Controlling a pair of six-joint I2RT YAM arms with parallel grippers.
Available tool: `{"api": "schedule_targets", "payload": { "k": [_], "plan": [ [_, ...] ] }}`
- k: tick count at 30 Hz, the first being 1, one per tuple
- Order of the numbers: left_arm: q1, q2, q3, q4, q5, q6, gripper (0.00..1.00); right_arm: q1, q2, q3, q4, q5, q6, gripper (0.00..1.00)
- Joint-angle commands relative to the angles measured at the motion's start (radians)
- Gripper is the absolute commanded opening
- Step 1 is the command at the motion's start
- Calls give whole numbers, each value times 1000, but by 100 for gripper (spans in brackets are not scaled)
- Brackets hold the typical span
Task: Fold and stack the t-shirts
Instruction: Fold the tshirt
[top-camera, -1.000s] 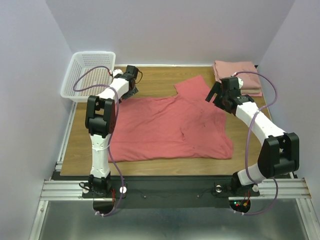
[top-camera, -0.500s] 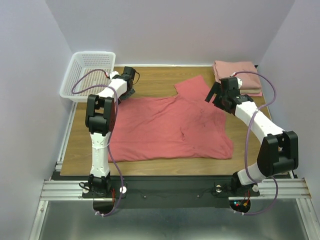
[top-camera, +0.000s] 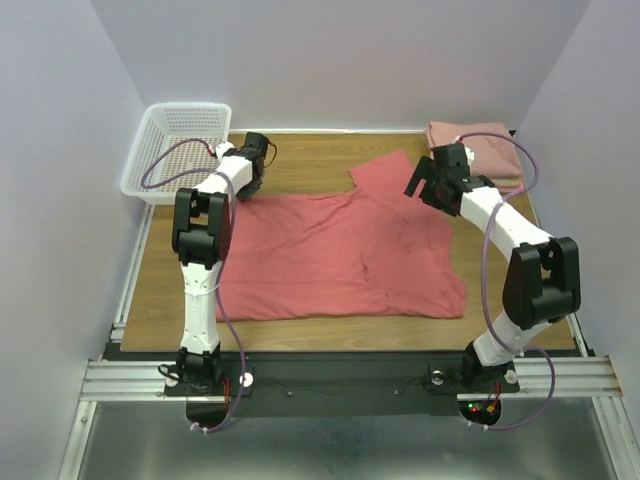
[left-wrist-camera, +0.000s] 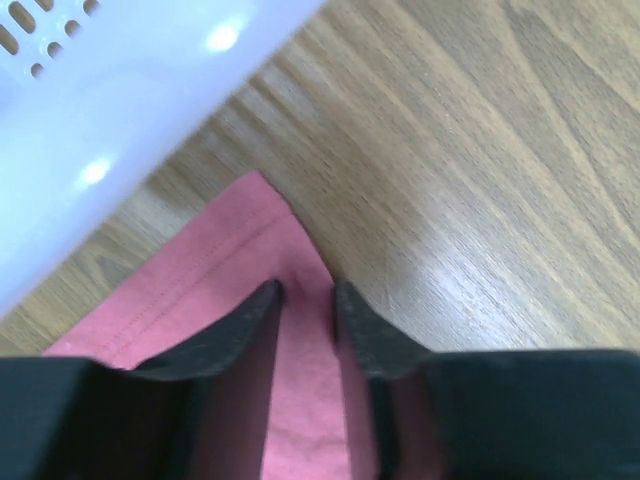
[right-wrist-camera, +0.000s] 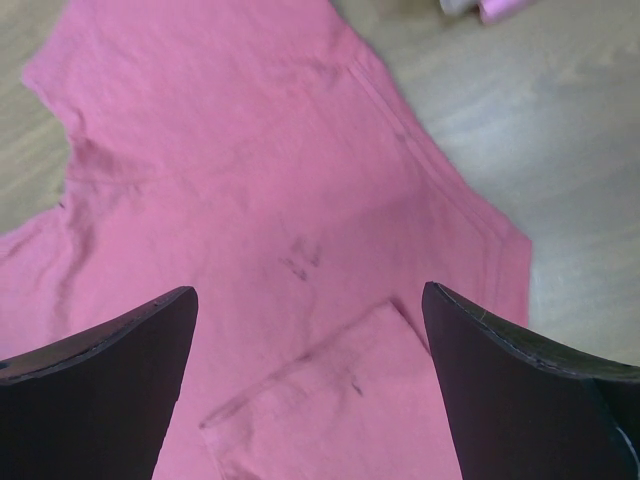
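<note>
A coral-red t-shirt (top-camera: 340, 255) lies spread flat on the wooden table, one sleeve (top-camera: 385, 172) pointing to the back. My left gripper (top-camera: 248, 183) is down at its back left corner, beside the basket. In the left wrist view the gripper (left-wrist-camera: 305, 292) has its jaws drawn close together, with that corner of the shirt (left-wrist-camera: 230, 250) pinched between them. My right gripper (top-camera: 420, 187) hovers wide open over the shirt's back right part. The right wrist view shows its fingers (right-wrist-camera: 130, 350) far apart above the cloth (right-wrist-camera: 250, 180), touching nothing. Folded pale pink t-shirts (top-camera: 478, 148) are stacked at the back right.
A white lattice basket (top-camera: 175, 150) stands at the back left corner, its wall (left-wrist-camera: 120, 90) just beyond my left fingers. Bare wood (top-camera: 300, 160) lies behind the shirt. Purple cables loop over both arms. Walls enclose the table on three sides.
The left gripper has slid a little to the left and its jaws have closed from wide open onto the shirt's corner. The right arm has swung back and left, still open.
</note>
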Motion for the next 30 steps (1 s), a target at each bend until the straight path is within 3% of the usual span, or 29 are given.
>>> {"api": "schedule_targets", "payload": {
  "k": [1,6,15,23,30],
  "plan": [
    [9,14,3,-23,1,-16,25,10,63,147,72,10,-54,100],
    [7,-18,-48,2,14,-5,0,10,257,382,95,9,-188,100],
    [7,-49,-77,9,20,10,0,11,674,872,116,68,-382,99],
    [7,-67,-105,14,18,16,0,11,956,1201,124,50,-464,88],
    [7,-69,-112,25,29,21,0,11,1005,1143,130,81,-453,78]
  ]
}}
